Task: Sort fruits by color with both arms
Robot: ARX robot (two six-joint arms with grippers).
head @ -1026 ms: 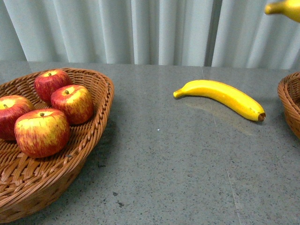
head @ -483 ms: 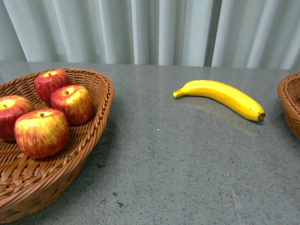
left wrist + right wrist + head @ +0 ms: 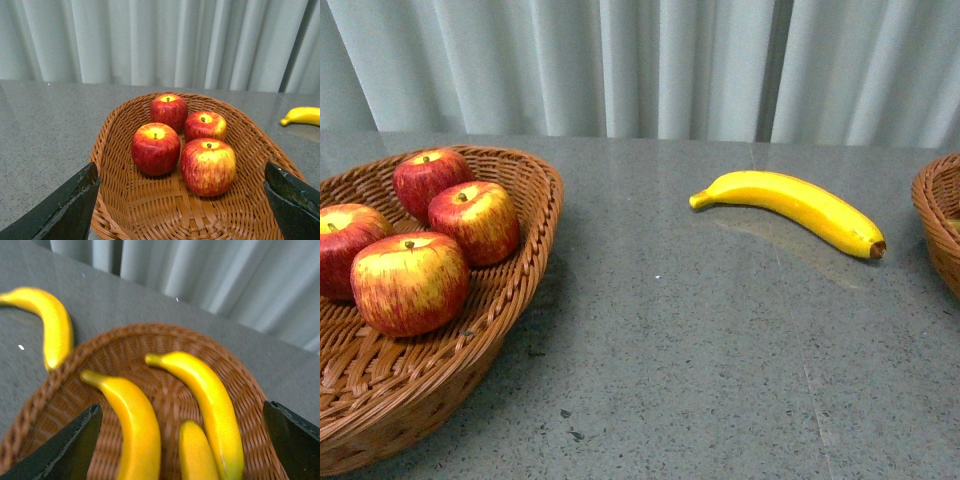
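Several red-and-yellow apples [image 3: 410,282] lie in a wicker basket [image 3: 525,250] at the left. They also show in the left wrist view [image 3: 207,165]. My left gripper [image 3: 181,176] is open and empty above that basket's near end. One yellow banana [image 3: 790,205] lies on the grey table right of the middle; it also shows in the right wrist view [image 3: 50,322]. Three more bananas [image 3: 132,425] lie in a second wicker basket [image 3: 240,375] at the right. My right gripper [image 3: 181,410] is open and empty above them. Neither gripper shows in the front view.
Only the rim of the right basket [image 3: 935,215] shows in the front view. A pale pleated curtain [image 3: 640,65] hangs behind the table [image 3: 700,360]. The loose banana lies just outside the right basket's rim.
One second ago a banana hung at the top right of the front view. It has left that view since. The banana on the table and the apples have not moved.
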